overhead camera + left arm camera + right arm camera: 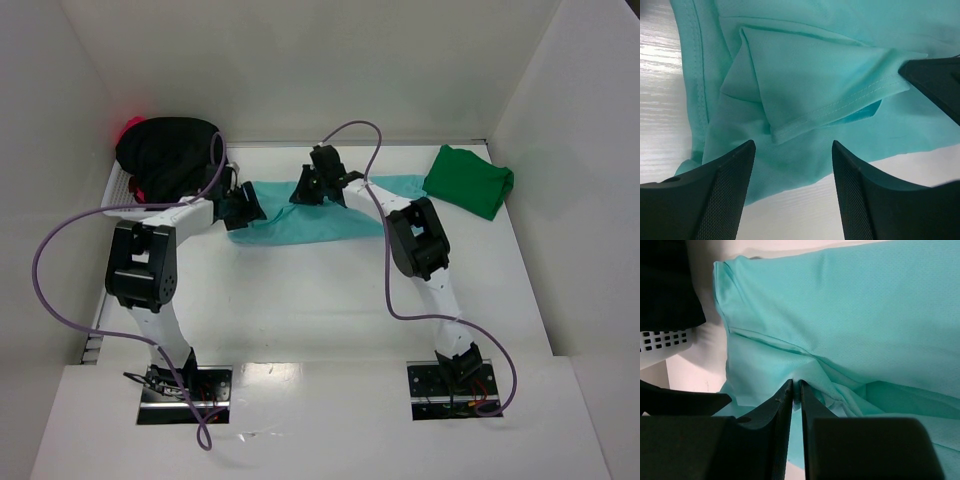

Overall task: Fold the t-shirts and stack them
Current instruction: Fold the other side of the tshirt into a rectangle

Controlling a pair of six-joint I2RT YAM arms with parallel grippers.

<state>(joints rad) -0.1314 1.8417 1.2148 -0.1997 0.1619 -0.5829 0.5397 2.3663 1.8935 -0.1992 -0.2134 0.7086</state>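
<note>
Light teal t-shirt (310, 218) lies flat and partly folded on the white table (300, 300); taken as reference. Left gripper (243, 208) at its left end, jaws spread wide over a doubled-up stitched hem, nothing between the fingers (725, 175). Right gripper (312, 185) well in from the teal shirt's far edge, left of centre; in the right wrist view its jaws are pressed nearly together, pinching a thin ridge of teal cloth. Dark green t-shirt (468, 180) folded just off the teal shirt's right end. Black t-shirt (165, 155) heaped beyond the left end, over a white basket (660, 342); red-pink t-shirt (130, 128) peeks out behind the black one.
</note>
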